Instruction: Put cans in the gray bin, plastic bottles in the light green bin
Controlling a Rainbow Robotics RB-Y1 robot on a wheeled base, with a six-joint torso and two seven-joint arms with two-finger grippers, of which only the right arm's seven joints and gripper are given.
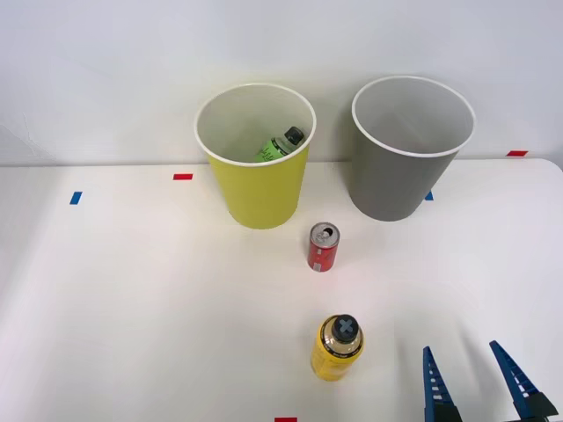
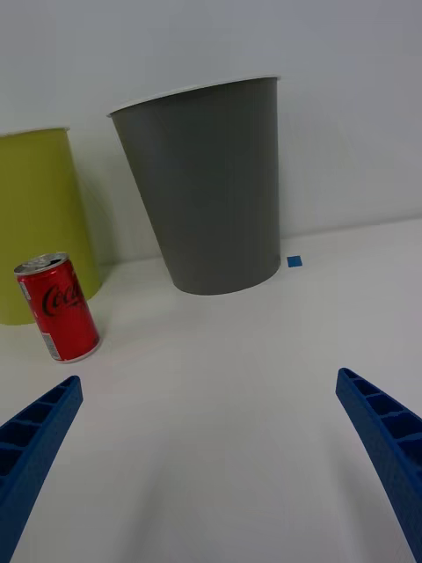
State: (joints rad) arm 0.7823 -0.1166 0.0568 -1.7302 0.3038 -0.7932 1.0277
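A small red can (image 1: pixel 323 247) with a silver top stands upright on the white table (image 1: pixel 132 299), just in front of the two bins. The light green bin (image 1: pixel 255 189) stands at the back centre, with a green plastic bottle (image 1: pixel 280 145) lying tilted inside it. To its right is the gray bin (image 1: pixel 400 180). My right gripper (image 1: pixel 461 348) is open near the front right edge, apart from everything. In the right wrist view the can (image 2: pixel 57 308) stands beside the light green bin (image 2: pixel 40 220), the gray bin (image 2: pixel 211 193) is straight ahead, and the gripper (image 2: pixel 208 378) holds nothing.
A yellow container with a black cap (image 1: pixel 337 347) stands upright nearer the front, left of my gripper. Small red tape marks (image 1: pixel 182 176) and blue tape marks (image 1: pixel 76 198) dot the table. A white wall rises behind the bins.
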